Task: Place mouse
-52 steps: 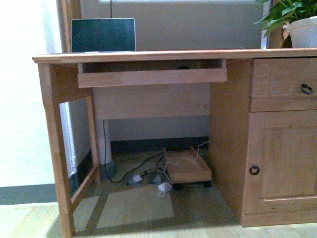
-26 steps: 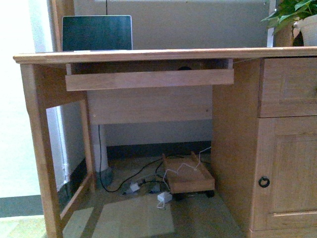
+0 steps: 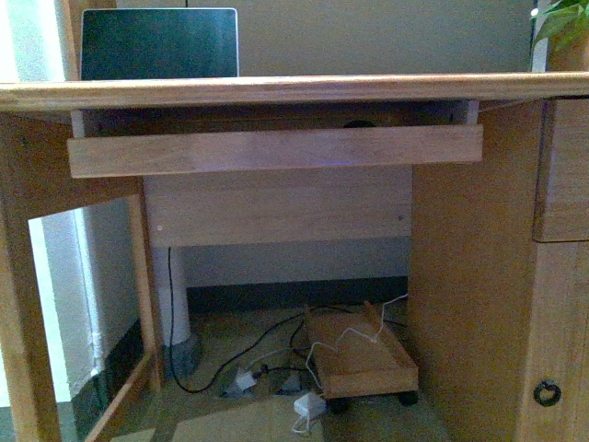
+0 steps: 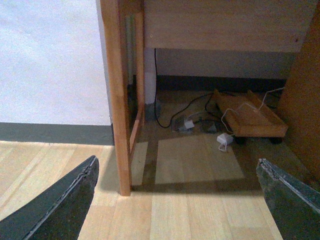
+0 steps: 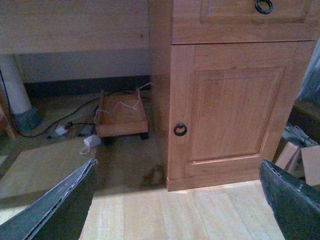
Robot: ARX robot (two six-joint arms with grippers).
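Two tools, both spread wide and empty: the left tool and the right tool hang low, above the floor. One mouse, I judge, shows only as a dark hump above the front board of the one pull-out tray, just under the desk top. That slot is tight, so a reaching tool could strike the desk edge or push the mouse deeper. One laptop, one wheeled stand, two ring handles.
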